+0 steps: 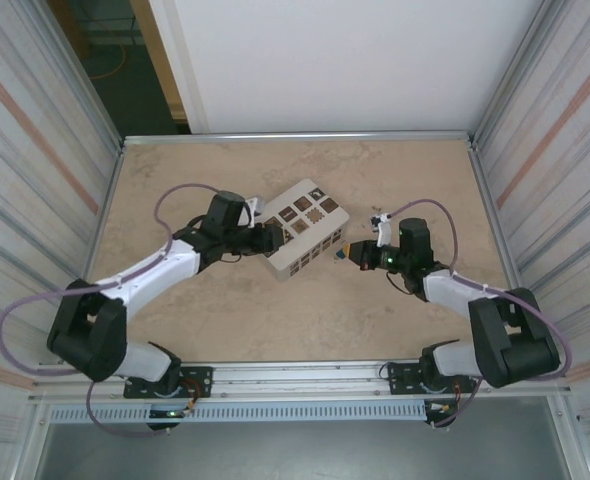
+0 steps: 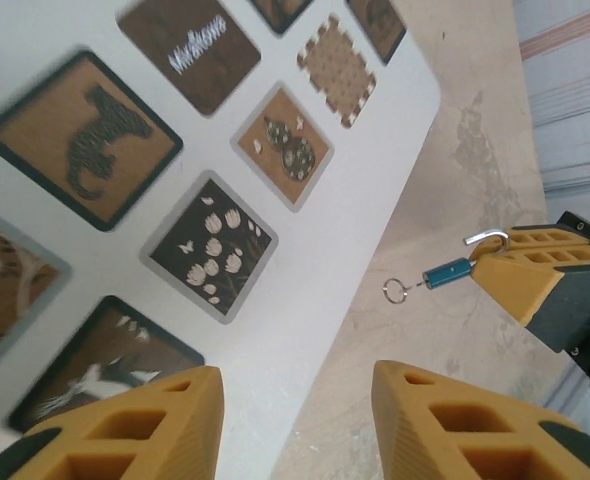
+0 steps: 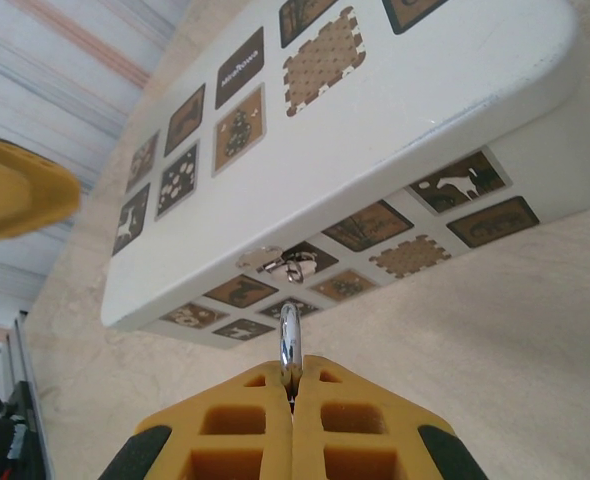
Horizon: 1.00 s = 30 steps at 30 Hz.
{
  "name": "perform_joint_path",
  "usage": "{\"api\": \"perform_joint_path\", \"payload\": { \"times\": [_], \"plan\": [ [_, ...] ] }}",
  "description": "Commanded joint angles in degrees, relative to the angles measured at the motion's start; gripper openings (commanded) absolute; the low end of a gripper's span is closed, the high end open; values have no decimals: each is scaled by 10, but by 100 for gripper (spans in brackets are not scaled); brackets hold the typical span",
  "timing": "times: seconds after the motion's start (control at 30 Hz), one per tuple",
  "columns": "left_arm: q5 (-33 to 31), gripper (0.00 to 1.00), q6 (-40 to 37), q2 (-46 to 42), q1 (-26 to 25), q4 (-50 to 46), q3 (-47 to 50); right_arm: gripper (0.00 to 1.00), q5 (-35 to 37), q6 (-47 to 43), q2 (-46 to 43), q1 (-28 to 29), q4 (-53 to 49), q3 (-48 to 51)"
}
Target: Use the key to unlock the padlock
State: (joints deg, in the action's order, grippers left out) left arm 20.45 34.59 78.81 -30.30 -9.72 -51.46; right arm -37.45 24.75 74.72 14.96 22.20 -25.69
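- My right gripper (image 3: 293, 372) has its jaws pressed together on the thin silvery shackle (image 3: 290, 340) of the padlock (image 2: 448, 273). The blue body sticks out past their tips, near one side of the white box (image 1: 305, 235). It clears the table (image 1: 395, 320).
- What I take for the key (image 2: 395, 291), a thin stem ending in a small ring, juts from the far end of the body and looks seated in the lock.
- My left gripper (image 2: 295, 400) hovers over the lid of the box, jaws spread and holding nothing.
- The pinch is on thin round wire alone. A sideways push from the left could swivel the body or drag the shackle free, and the lock would drop.
- The ring is tiny. If my left jaws close slightly off it, they could knock it aside or tug the key out instead of turning it.
- The box edge lies close by. A low approach could bump the box into the lock.
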Motion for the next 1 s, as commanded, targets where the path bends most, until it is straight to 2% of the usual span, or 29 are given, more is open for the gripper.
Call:
{"api": "perform_joint_path", "payload": {
  "times": [0.0,0.2,0.4,0.57,0.7,0.8,0.9,0.97],
  "plan": [
    [-56,48,-52,-62,13,-54,13,0,24,-23,-38,-4,-75,-22],
    [-83,53,-74,-145,50,-108,29,0,38,-25,-82,-4,-130,-29],
    [-64,58,-93,-218,102,-133,42,0,54,-34,-120,-4,-192,-39],
    [-37,64,-143,-263,147,-160,20,0,67,-37,-149,-4,-234,-43],
    [-15,71,-230,-292,171,-160,4,0,70,-49,-166,-4,-275,-56],
    [-3,82,-318,-316,171,-137,10,0,72,-52,-175,-4,-303,-70],
    [61,87,-428,-343,172,-81,52,0,70,-53,-177,-4,-329,-87],
    [102,88,-463,-357,171,-42,90,0,64,-58,-174,-4,-352,-101]
  ]
}}
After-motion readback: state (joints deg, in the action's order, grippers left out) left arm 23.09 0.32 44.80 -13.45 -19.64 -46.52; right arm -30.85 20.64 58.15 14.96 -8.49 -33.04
